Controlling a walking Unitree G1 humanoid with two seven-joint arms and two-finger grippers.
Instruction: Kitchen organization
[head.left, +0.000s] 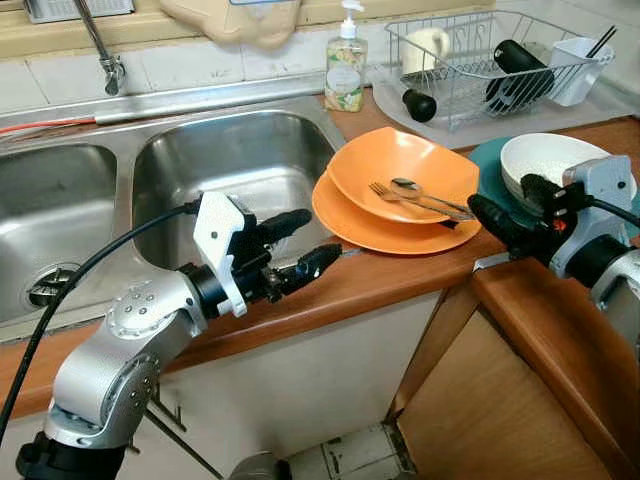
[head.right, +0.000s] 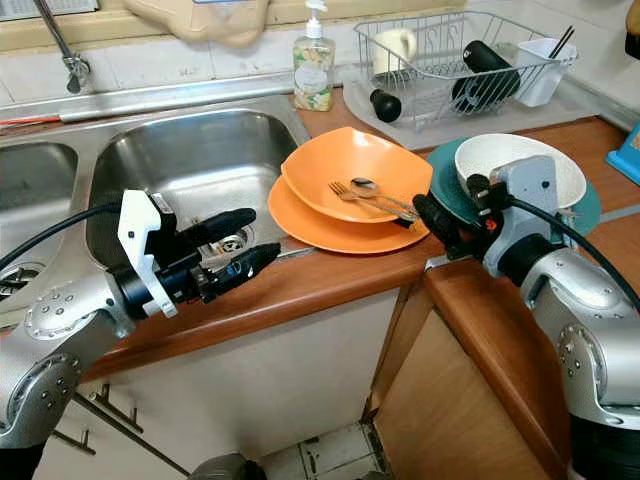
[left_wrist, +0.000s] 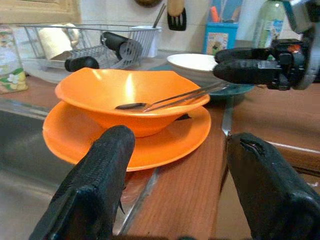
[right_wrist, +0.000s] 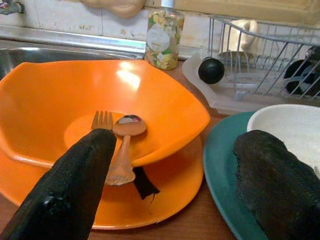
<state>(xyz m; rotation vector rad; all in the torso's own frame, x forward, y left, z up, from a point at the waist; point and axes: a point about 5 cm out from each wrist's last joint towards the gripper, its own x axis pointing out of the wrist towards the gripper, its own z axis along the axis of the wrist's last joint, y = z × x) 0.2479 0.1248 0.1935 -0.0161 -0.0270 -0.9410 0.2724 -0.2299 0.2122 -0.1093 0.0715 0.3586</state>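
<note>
- On the wooden counter (head.left: 380, 275), just right of the steel sink (head.left: 240, 170), an orange bowl (head.left: 400, 170) sat on an orange plate (head.left: 370, 230); everything below is placed from that bowl.
- Nearest the camera, the left gripper (head.left: 300, 245) hovered over the counter edge on the bowl's sink side, its two black fingers spread apart and aimed at the stack, holding nothing.
- On the opposite side, the right gripper (head.right: 450, 215) reached in at the plate's rim, fingers (right_wrist: 75, 185) spread wide and empty, one over the bowl, the other over a teal plate (right_wrist: 220, 165).
- Inside the bowl lay a fork (right_wrist: 102, 120) and a spoon (right_wrist: 127, 127) side by side, touching, long axes running across the bowl, heads toward the sink and handles toward the right gripper.
- Just beyond, a white bowl (head.left: 550, 160) rested on the teal plate.
- Farther back stood a soap bottle (head.left: 345, 65) and a wire dish rack (head.left: 480, 60) holding a mug and dark items.
</note>
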